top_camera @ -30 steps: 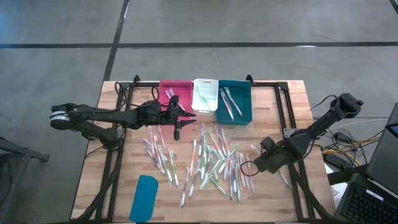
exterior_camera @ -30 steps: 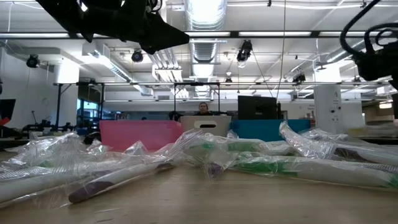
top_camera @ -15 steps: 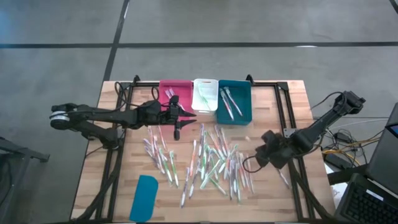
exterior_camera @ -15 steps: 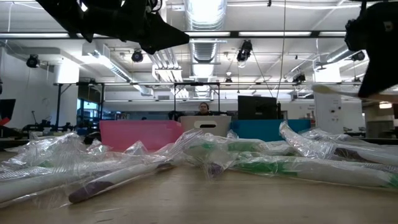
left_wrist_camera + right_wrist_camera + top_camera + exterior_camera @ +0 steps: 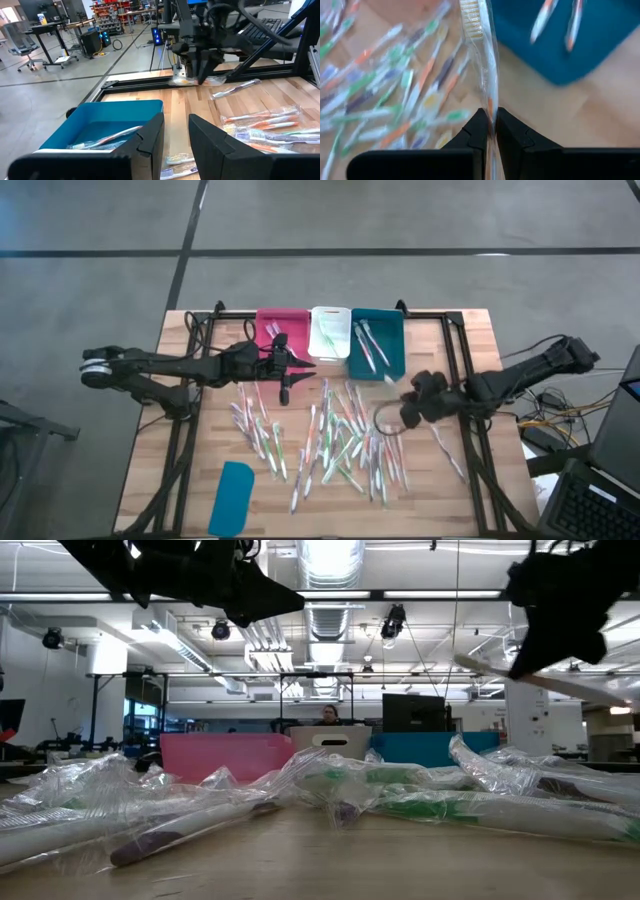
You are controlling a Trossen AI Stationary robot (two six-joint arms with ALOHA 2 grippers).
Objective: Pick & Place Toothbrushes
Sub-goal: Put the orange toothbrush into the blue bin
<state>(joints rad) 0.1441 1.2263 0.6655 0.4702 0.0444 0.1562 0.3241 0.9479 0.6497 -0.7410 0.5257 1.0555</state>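
Overhead, the right gripper (image 5: 412, 402) is seen raised above the wooden surface (image 5: 440, 480), just in front of the teal bin (image 5: 377, 345), and it is closed on a wrapped orange toothbrush (image 5: 482, 55) pinched between its fingers. Most of the toothbrushes (image 5: 330, 442) are scattered in a loose pile across the middle of the surface, while a few are already lying in the teal bin. A pink bin (image 5: 282, 330) and a white bin (image 5: 329, 332) are lined up beside the teal one along the far edge. The left gripper (image 5: 285, 385) is held in front of the pink bin with a narrow gap between its fingers and nothing gripped. A flat teal lid (image 5: 232, 498) is lying near the front left corner.
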